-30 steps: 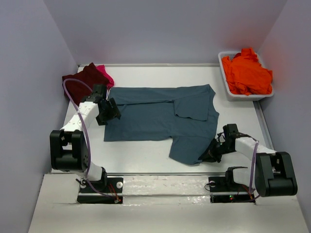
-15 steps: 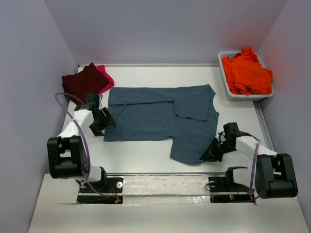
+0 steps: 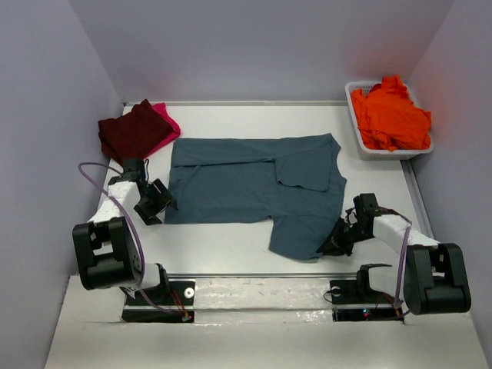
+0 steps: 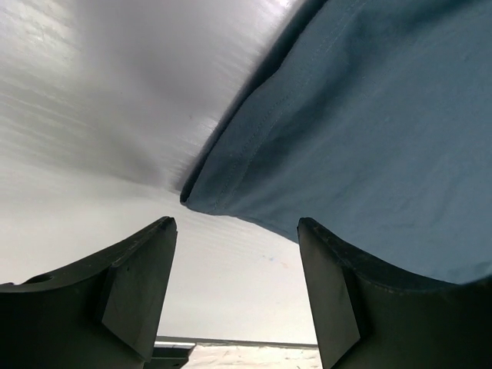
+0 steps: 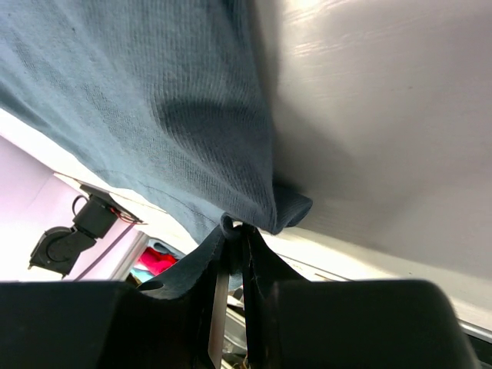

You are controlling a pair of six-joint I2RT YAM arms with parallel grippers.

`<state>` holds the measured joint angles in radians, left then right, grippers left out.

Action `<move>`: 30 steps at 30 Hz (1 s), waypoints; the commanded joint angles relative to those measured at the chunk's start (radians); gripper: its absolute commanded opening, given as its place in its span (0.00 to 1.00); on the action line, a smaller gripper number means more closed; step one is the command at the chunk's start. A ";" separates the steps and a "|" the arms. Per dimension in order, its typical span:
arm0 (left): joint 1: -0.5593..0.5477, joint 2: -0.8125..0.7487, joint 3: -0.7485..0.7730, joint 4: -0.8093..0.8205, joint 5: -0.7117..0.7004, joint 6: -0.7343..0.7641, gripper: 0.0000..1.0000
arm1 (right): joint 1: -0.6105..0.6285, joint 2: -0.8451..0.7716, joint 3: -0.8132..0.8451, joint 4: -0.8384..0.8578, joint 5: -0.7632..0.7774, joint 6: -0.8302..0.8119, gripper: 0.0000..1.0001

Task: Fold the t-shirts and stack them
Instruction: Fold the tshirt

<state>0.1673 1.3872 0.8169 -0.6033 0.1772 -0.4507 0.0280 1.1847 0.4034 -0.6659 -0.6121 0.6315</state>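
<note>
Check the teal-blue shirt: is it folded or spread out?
Mostly spread: the teal-blue shirt lies flat across the table, with only one flap folded over. The right end effector pinches its near sleeve.

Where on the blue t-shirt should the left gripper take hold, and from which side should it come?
Grip the near left corner of the blue t-shirt, at the hem. The left gripper should probably come from the left, low over the table: the corner lies flat, pointing between the open jaws, with bare table beside it.
</note>
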 commanded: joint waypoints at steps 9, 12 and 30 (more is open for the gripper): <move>0.081 0.018 -0.076 0.050 0.162 -0.022 0.75 | 0.007 -0.016 0.037 -0.020 0.005 -0.007 0.17; 0.092 0.027 -0.073 0.056 0.168 -0.017 0.73 | 0.007 -0.014 0.040 -0.023 0.006 -0.009 0.17; 0.129 0.064 -0.088 0.077 0.197 -0.023 0.60 | 0.007 0.007 0.041 -0.023 0.011 -0.016 0.17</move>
<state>0.2897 1.4445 0.7517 -0.5308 0.3447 -0.4740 0.0277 1.1873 0.4129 -0.6796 -0.6090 0.6277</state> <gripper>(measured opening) 0.648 0.175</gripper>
